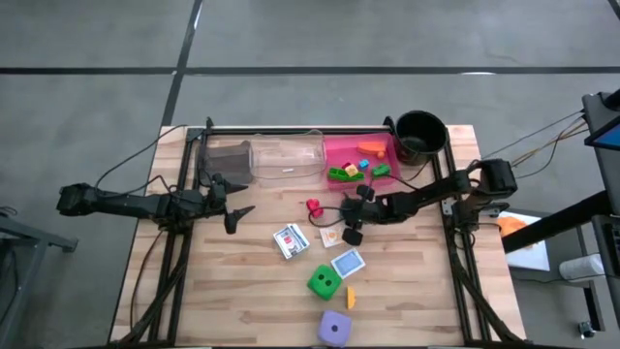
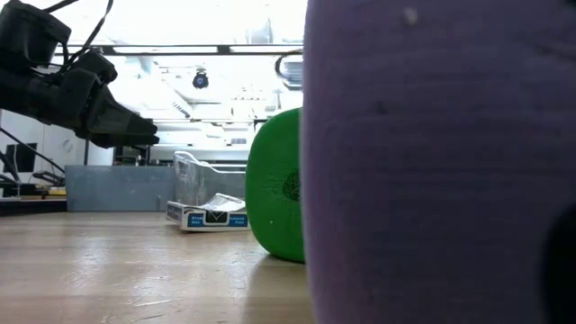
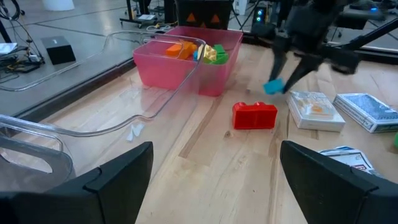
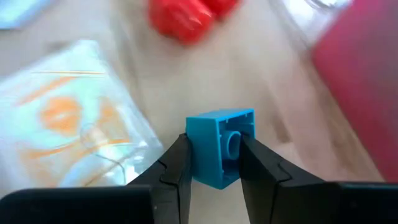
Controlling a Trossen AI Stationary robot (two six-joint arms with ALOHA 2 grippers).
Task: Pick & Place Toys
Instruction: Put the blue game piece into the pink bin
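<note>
We see the right gripper (image 4: pixel 214 162) clenched on the teal brick (image 4: pixel 219 147) (headed for the pink tray (image 1: pixel 360 158), we judge); the left gripper (image 1: pixel 232 201) waits, released.

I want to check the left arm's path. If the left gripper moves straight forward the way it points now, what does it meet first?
Most likely the red brick: it lies nearly centred ahead of the open left gripper on bare table. The pink tray lies beyond, to one side. Depth is unclear, so the gripper might pass above the brick.
</note>
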